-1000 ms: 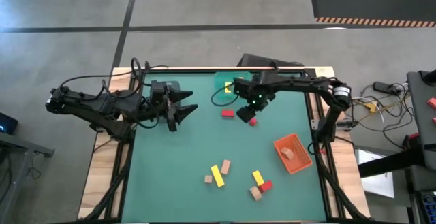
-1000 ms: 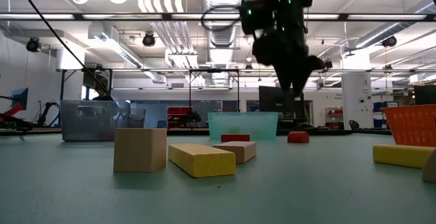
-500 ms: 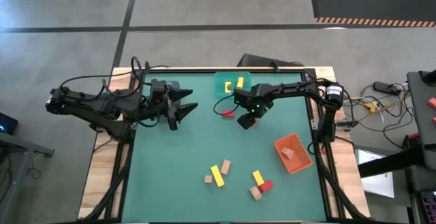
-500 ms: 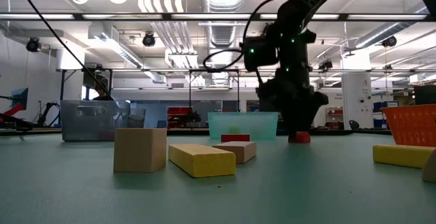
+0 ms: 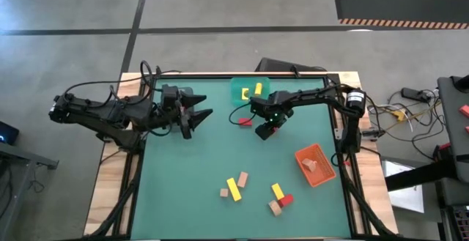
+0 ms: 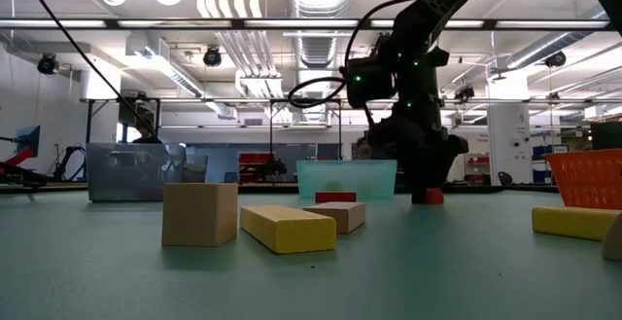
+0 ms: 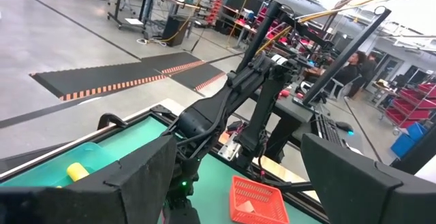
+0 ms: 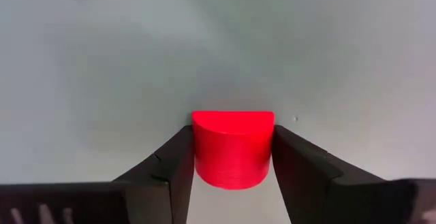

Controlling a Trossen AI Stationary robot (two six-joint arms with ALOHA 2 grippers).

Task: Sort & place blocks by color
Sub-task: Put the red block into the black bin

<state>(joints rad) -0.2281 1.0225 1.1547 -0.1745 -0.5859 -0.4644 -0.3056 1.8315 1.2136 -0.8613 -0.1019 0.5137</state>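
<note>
My right gripper point(image 5: 266, 130) is down at the table, right of centre toward the far side, shut on a small red half-round block point(image 8: 233, 149), which also shows in the low view point(image 6: 429, 195). A red bar point(image 5: 245, 121) lies just left of it. Tan, yellow and red blocks lie flat near the front: a yellow bar point(image 5: 234, 188), tan pieces point(image 5: 242, 178), another yellow bar point(image 5: 278, 190) and a red block point(image 5: 286, 200). My left gripper point(image 5: 199, 116) is open and empty, held above the table's far left. My right gripper pinches the red half-round block by its two straight sides point(image 8: 197, 157) between its two fingers point(image 8: 170, 166). The fingers come from above, pointing down. The block sits on the table, its flat edge away from the wrist.
A teal bin point(image 5: 239, 93) with yellow blocks stands at the far edge behind my right gripper. An orange bin point(image 5: 322, 175) holding a tan block stands at the right. A grey bin point(image 6: 136, 171) stands at the far left, under my left arm.
My right gripper has gone down to the table and a little toward the front edge, coming down over the red half-round block. The block has stayed where it was.
</note>
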